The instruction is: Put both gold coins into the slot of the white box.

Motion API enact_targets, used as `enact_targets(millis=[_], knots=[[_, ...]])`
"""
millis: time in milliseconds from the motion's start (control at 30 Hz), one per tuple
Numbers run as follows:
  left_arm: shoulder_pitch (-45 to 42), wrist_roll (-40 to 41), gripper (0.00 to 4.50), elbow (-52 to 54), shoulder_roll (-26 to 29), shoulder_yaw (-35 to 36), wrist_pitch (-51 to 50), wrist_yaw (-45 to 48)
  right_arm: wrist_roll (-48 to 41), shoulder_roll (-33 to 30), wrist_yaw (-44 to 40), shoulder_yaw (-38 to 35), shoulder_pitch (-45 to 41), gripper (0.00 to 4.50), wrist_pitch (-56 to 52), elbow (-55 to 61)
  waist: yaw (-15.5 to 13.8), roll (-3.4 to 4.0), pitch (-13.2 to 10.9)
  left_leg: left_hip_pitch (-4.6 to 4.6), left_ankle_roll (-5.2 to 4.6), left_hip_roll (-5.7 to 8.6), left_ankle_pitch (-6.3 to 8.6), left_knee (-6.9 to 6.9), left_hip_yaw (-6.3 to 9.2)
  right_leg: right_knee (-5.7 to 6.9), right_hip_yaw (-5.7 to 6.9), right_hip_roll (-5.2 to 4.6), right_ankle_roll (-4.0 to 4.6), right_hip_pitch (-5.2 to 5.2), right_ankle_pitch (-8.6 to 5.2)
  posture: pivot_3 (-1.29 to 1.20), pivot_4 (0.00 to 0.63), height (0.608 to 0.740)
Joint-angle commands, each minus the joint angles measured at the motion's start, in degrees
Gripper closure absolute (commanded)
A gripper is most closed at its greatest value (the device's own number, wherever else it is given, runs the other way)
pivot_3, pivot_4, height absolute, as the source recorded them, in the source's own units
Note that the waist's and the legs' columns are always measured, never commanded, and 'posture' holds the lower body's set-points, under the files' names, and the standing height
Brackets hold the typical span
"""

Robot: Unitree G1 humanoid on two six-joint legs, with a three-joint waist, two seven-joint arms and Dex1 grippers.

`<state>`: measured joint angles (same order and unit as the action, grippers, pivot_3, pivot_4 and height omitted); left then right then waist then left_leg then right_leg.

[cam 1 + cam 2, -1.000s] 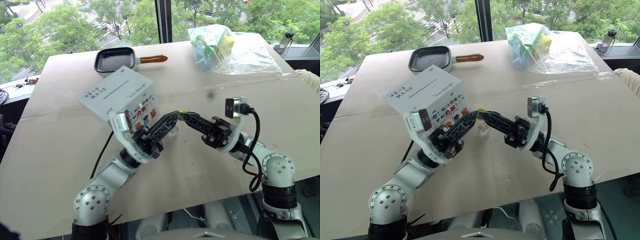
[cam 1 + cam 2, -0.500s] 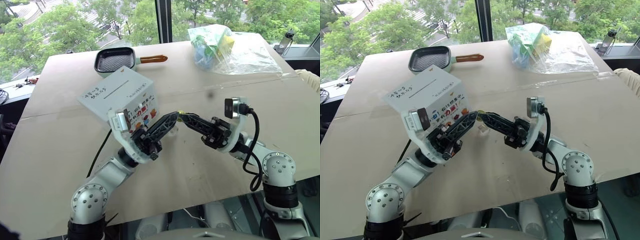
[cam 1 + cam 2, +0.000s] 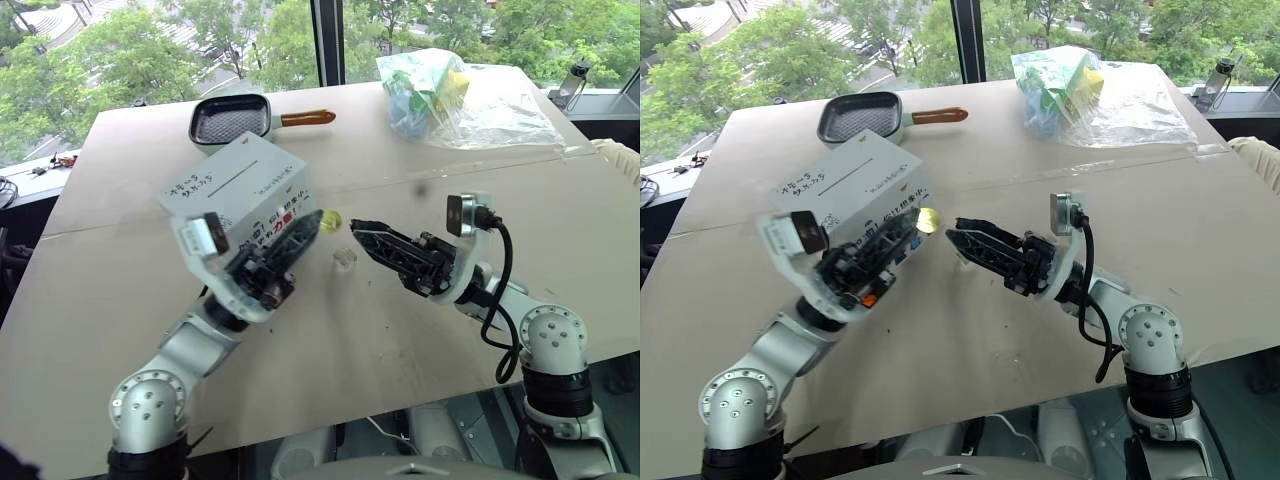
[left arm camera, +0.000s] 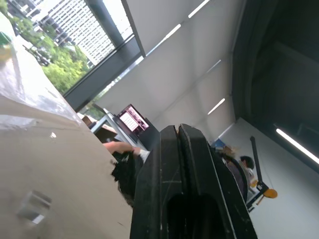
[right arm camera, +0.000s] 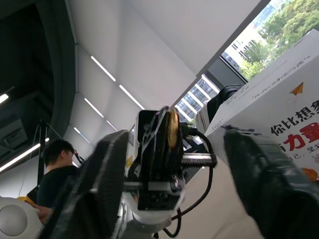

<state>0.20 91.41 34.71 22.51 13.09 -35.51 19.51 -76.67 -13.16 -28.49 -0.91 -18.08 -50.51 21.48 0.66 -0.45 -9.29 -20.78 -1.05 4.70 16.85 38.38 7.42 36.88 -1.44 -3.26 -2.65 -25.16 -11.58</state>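
Observation:
One gold coin (image 3: 330,220) is pinched at the tip of my left gripper (image 3: 320,219), which is shut on it just in front of the white box (image 3: 235,195). The right wrist view shows that gold coin (image 5: 172,130) edge-on between the left fingers. My right gripper (image 3: 356,233) stands open a short way to the right of the coin, apart from it, its fingers (image 5: 259,174) spread wide. A small clear block lies on the table below the two grippers. The slot (image 3: 232,178) runs across the box's tilted upper face.
A square grill pan (image 3: 230,122) with an orange handle sits behind the box. A clear plastic bag (image 3: 440,95) of coloured items lies at the back right. The beige table (image 3: 120,290) has bare room on the left and front. A person (image 5: 55,169) is behind me.
The right gripper has opened and let go of the gold coin. The left gripper, still shut on the coin, has drawn away to the left toward the box.

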Motion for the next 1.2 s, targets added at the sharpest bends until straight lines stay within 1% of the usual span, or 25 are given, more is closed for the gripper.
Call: enact_targets(millis=[33,67,167,233,267,367,433,467,533,633,700,800,900,1067,1200], knots=[[-3.6,3.2,4.5,1.3,5.5,5.3,0.8,-1.1,2.8,-1.9,-2.1,-2.0,-1.2,1.09,2.8,0.5,0.0,0.0,0.0,0.01,0.0,0.01,0.0,0.0,-0.02,0.0,-0.01,0.0,0.0,0.0,0.0,0.0,0.15,0.721],[-5.2,3.2,4.5,1.0,7.6,6.3,0.5,-1.4,4.8,-2.8,-2.8,-2.2,-1.7,1.09,3.7,0.1,0.0,-0.04,0.0,0.0,0.0,0.01,0.0,0.0,-0.01,0.0,0.0,0.01,0.0,0.0,0.0,0.0,0.15,0.721],[-12.2,-1.0,4.5,-3.3,16.3,9.0,-0.7,-1.5,17.0,-7.1,-6.6,-0.1,-4.8,1.09,10.3,-1.4,-0.1,-0.03,0.0,-0.03,0.01,0.01,-0.01,0.01,0.05,-0.01,0.12,0.1,0.0,0.01,0.0,0.0,0.15,0.721],[-15.7,-3.8,4.5,-6.4,20.8,10.1,-1.4,-0.4,24.2,-9.2,-9.0,1.8,-6.6,1.09,14.7,-2.3,0.1,-0.02,0.0,0.01,0.01,0.03,-0.01,0.01,-0.01,-0.01,0.1,0.23,-0.01,0.02,0.0,0.0,0.15,0.721],[-16.9,-5.0,4.5,-7.6,22.5,10.4,-1.7,0.4,26.6,-9.7,-9.9,2.4,-7.2,1.09,16.2,-2.7,0.2,-0.02,0.0,0.02,0.02,0.03,-0.01,-0.01,-0.03,-0.01,0.06,0.24,-0.01,0.02,-0.01,0.0,0.15,0.721],[-24.1,-8.6,4.5,-14.3,31.8,11.6,-4.6,7.4,31.3,-10.8,-12.0,2.7,-11.9,1.09,19.7,-3.1,0.4,-0.18,-0.2,0.0,0.03,0.01,-0.02,-0.04,-0.1,-0.01,-0.02,0.28,-0.02,-0.07,-0.01,0.0,0.15,0.721],[-26.5,-13.9,4.5,-18.1,36.0,10.7,-4.7,11.8,33.4,-11.1,-12.9,3.0,-14.0,1.09,21.0,-2.7,0.4,-0.16,-0.2,-0.37,0.06,-0.01,-0.03,-0.05,-0.09,0.08,-0.04,0.32,-0.01,-0.47,0.0,0.0,0.15,0.721],[-26.9,-16.9,4.5,-19.7,37.3,9.8,-4.4,13.4,34.3,-11.1,-13.1,3.3,-14.6,1.09,21.3,-2.4,0.4,-0.16,-0.2,-0.36,0.06,0.0,-0.03,-0.09,-0.13,0.08,-0.07,0.27,-0.01,-0.5,0.0,0.0,0.15,0.721],[-27.5,-21.4,4.5,-22.0,38.5,8.7,-3.8,16.2,35.5,-10.9,-13.1,3.6,-15.3,1.09,21.4,-2.1,0.4,-0.14,-0.2,-0.36,0.05,0.0,-0.03,-0.18,-0.13,-0.02,-0.09,0.14,-0.01,-0.5,0.0,0.0,0.15,0.721],[-25.9,-31.9,4.5,-27.6,40.8,5.4,-0.5,23.4,36.3,-10.1,-11.7,4.6,-17.3,1.09,20.3,0.4,0.3,-0.13,-0.2,-0.5,0.06,-0.01,-0.02,-0.25,-0.02,-0.12,-0.03,0.08,-0.01,-0.6,-0.01,0.0,0.15,0.721],[-25.4,-36.3,4.5,-30.4,41.0,4.4,1.2,27.0,37.2,-10.7,-11.0,5.7,-18.0,1.09,18.7,2.2,0.4,-0.11,-0.2,-0.55,0.06,0.0,-0.02,-0.28,-0.05,-0.1,-0.09,0.07,-0.01,-0.73,-0.01,0.0,0.15,0.721],[-26.0,-40.0,4.5,-33.6,40.4,4.1,2.6,30.9,37.8,-11.7,-8.6,6.7,-18.5,1.09,14.8,4.5,0.4,-0.13,-0.2,-0.82,0.06,0.0,-0.02,-0.21,0.07,-0.08,0.02,0.03,-0.01,-0.95,0.0,0.0,0.15,0.721],[-26.2,-43.3,4.5,-36.3,40.3,3.9,3.5,33.8,38.1,-11.4,-7.7,7.3,-18.2,1.09,13.3,5.6,0.3,-0.13,-0.2,-1.02,0.06,0.02,-0.02,-0.08,0.18,-0.08,0.18,-0.03,-0.01,-1.02,0.0,0.0,0.15,0.721],[-26.6,-48.3,4.5,-39.4,39.4,2.8,5.1,37.0,39.1,-11.1,-7.8,8.3,-16.8,1.09,13.2,5.9,0.3,-0.13,-0.2,-1.04,0.06,0.06,-0.02,-0.08,0.19,-0.08,0.2,-0.08,-0.01,-1.03,0.0,0.0,0.15,0.721],[-28.1,-49.9,4.5,-40.3,37.9,2.4,3.9,38.3,39.4,-10.6,-7.7,8.6,-16.0,1.09,13.6,6.1,0.3,-0.14,-0.2,-1.04,0.06,0.06,-0.02,-0.06,0.2,-0.04,0.22,-0.08,-0.01,-1.02,0.0,0.0,0.15,0.721]])
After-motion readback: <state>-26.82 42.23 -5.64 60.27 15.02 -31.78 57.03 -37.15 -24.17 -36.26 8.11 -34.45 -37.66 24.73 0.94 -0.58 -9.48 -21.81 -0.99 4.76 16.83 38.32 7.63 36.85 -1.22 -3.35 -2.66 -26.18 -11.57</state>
